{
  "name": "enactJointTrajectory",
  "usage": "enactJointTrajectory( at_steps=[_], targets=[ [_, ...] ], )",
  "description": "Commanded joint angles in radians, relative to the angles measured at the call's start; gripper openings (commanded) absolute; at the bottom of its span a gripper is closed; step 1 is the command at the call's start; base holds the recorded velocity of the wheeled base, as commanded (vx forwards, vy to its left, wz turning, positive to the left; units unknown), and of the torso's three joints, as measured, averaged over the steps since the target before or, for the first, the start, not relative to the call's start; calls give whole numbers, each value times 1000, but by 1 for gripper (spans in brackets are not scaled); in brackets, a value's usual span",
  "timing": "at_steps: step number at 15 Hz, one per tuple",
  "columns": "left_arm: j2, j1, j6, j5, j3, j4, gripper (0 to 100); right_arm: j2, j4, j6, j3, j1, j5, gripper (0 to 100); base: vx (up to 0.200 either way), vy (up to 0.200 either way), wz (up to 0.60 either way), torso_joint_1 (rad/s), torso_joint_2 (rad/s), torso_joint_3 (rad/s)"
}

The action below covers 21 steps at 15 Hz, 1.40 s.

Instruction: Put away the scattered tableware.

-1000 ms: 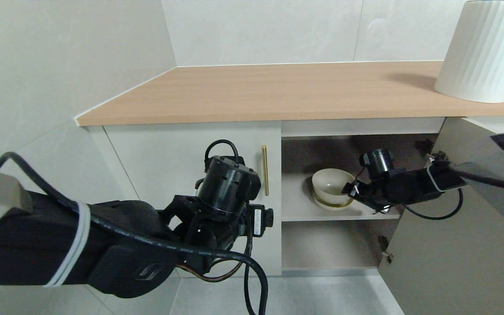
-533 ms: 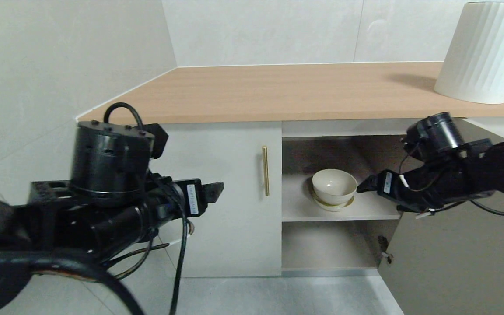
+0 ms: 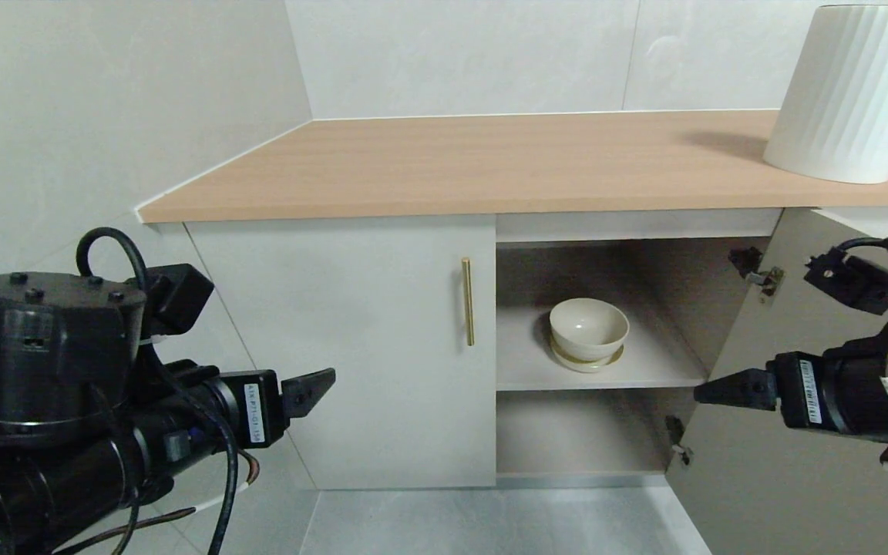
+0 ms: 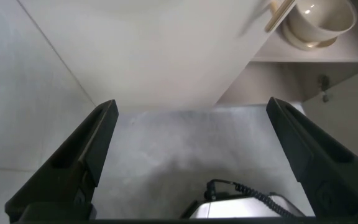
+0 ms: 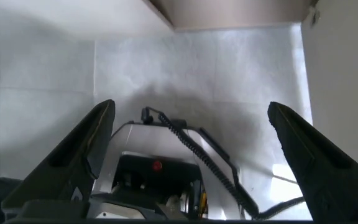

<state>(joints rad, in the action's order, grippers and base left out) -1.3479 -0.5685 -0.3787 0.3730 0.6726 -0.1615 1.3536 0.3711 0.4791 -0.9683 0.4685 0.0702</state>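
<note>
Cream bowl [image 3: 589, 327] sits on a saucer [image 3: 584, 361] on the open cabinet's upper shelf [image 3: 648, 368], with free room around it. Left gripper [image 3: 311, 388] and right gripper [image 3: 721, 388] hang outside, fingers spread, empty. Their labels look too small to read.

Soft, even light fills the room, and the worktop [image 3: 490, 162] is bright without glare. The white tub [image 3: 849, 92] throws a faint shadow on it toward the robot's left, so the light comes from the right. Inside, the cupboard [image 3: 590, 266] is dimmer and darkest at the back. The bowl [image 3: 589, 327] carries a small highlight and shades the shelf [image 3: 648, 362] on its left. Straight lines lean near the head view's edges. In the wrist views the left hand [image 4: 188, 107] and right hand [image 5: 191, 107] are black shapes against the pale floor [image 5: 197, 68].
</note>
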Motion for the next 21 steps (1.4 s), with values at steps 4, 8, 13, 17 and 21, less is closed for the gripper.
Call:
enactJointTrajectory(
  at_steps=[4, 8, 13, 17, 21],
  targets=[
    [-10, -1, -3, 3, -7, -1, 100, -68, 5, -40, 34, 12, 14, 100, -100, 0, 0, 1, 4, 6],
    [-13, -1, -3, 1, -11, 0, 100, -57, 5, -67, 51, 13, 16, 100, -200, 0, 0, 5, 5, -1],
    [-14, -1, -3, 1, -11, -1, 100, -48, 5, -67, 57, 16, 16, 100, -80, 0, 0, 2, 3, 1],
    [-16, -1, -3, 0, -11, 0, 100, -48, 5, -67, 57, 21, 16, 100, 0, 0, 0, 0, 0, 0],
    [-17, -1, -3, 0, -11, 0, 100, -48, 5, -67, 59, 24, 16, 100, -200, 0, 0, 8, 5, -1]
  ],
)
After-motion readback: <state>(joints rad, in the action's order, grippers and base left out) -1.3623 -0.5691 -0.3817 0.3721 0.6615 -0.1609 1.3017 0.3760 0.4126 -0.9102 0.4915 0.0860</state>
